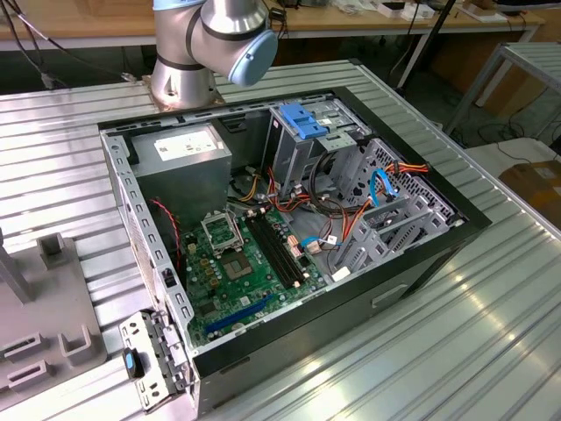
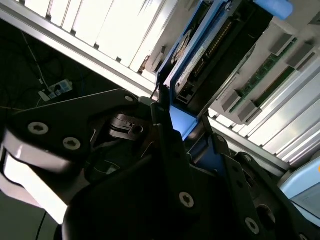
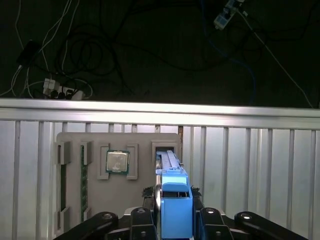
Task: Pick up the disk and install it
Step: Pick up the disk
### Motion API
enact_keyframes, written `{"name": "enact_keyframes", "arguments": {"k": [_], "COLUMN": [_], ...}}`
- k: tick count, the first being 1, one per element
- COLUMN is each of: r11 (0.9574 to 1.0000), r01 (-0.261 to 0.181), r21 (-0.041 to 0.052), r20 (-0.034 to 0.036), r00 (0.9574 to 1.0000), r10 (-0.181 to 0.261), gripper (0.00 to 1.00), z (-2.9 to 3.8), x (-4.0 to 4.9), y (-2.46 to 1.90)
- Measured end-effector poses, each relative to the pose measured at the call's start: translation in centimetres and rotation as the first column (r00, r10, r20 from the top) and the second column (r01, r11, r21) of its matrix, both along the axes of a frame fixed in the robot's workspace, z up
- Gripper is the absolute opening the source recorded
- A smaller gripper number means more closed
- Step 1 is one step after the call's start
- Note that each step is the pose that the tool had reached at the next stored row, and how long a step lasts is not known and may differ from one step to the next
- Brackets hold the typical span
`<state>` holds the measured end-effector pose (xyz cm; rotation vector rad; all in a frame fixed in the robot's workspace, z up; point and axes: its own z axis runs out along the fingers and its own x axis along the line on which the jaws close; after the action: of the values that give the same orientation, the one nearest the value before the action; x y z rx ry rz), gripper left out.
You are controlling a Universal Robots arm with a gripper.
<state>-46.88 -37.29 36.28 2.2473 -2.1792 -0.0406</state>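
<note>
The disk (image 3: 176,210) stands on edge in the first wrist view, its bright blue carrier rail facing the camera. Its far end sits in a slot of a grey holder plate (image 3: 145,137). My gripper (image 3: 174,199) is closed around it, with a black finger (image 3: 150,216) pressed against each side of the blue rail. In the second wrist view the disk (image 2: 200,50) shows its grey metal side and connector edge running away from the gripper (image 2: 182,121).
The holder plate also carries a processor chip (image 3: 118,162) and a memory stick (image 3: 83,186). The exterior view shows the open computer case (image 1: 421,263) on a ribbed metal table (image 1: 491,351), with a motherboard (image 1: 237,272), a tall metal bay topped by a blue bracket (image 1: 302,123), and the arm's base (image 1: 202,53).
</note>
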Motion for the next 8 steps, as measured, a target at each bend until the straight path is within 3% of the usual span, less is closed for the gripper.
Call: {"name": "enact_keyframes", "arguments": {"k": [2, 3, 8], "r11": [1.0, 1.0, 1.0], "r01": [0.0, 0.0, 0.0], "r21": [0.0003, 0.0003, 0.0002], "r20": [0.0005, 0.0007, 0.0005], "r00": [1.0, 1.0, 1.0], "r10": [0.0, 0.0, 0.0], "gripper": [0.37, 0.37, 0.37], "z": [0.53, 1.74, 3.91], "x": [0.0, 0.0, 0.0], "y": [0.0, 0.0, 0.0]}}
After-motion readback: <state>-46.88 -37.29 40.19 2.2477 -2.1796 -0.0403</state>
